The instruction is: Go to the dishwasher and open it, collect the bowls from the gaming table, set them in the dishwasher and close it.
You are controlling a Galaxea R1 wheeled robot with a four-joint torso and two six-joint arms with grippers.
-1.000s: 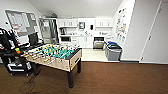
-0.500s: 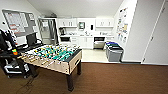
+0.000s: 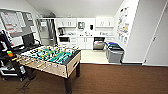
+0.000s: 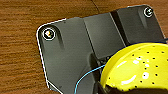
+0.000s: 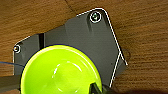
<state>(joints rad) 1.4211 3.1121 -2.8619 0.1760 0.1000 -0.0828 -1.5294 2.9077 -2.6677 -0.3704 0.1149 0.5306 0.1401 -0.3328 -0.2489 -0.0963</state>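
The dishwasher [image 3: 98,45], with its steel front, sits under the counter of the kitchen at the far end of the room, well ahead of me. In the left wrist view a yellow bowl [image 4: 140,68] hangs over the brown floor, and my left gripper [image 4: 100,86] is shut on its rim. A bright green bowl [image 5: 60,72] shows hollow side up in the right wrist view, with my right gripper [image 5: 96,88] shut on its edge. The gaming table is close on the left.
A foosball table [image 3: 53,58] stands close on the left. Beyond it are a desk with a monitor [image 3: 27,40] and a fridge [image 3: 46,32]. Grey waste bins [image 3: 114,52] line the right wall. Brown floor [image 3: 112,80] leads to the pale kitchen floor.
The whole head view has shifted slightly as the robot moves. The foosball table sits a little lower and nearer in the picture. Nothing in the room has moved.
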